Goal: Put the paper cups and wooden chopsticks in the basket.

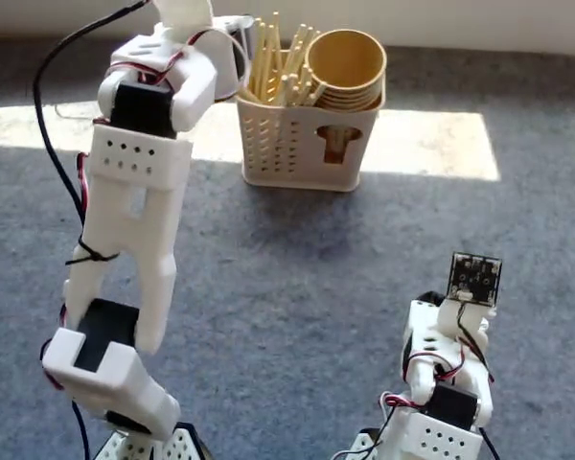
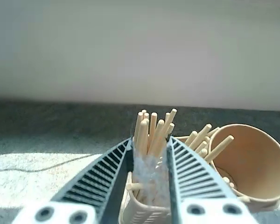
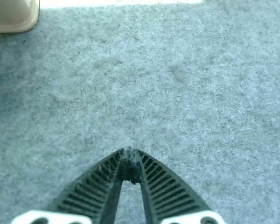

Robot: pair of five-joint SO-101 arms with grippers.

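A cream slotted basket [image 1: 302, 149] stands at the back of the grey carpet. Several wooden chopsticks [image 1: 278, 62] stand upright in its left half, and a stack of tan paper cups [image 1: 347, 62] sits in its right half. My left gripper [image 2: 149, 144] hovers open at the basket's left rim [image 2: 140, 210]. The chopsticks [image 2: 151, 133] show through the gap between its fingers, beside the cups [image 2: 252, 163]. My right gripper [image 3: 129, 161] is shut with nothing in it, low over bare carpet at the front right. A corner of the basket [image 3: 11, 14] lies far off from it.
A sunlit strip of carpet [image 1: 431, 144] runs to either side of the basket, below a pale wall [image 2: 140, 46]. A black cable [image 1: 48, 115] loops along the left arm. The right arm [image 1: 450, 374] sits folded at the front. Open carpet [image 1: 297, 287] lies between the arms.
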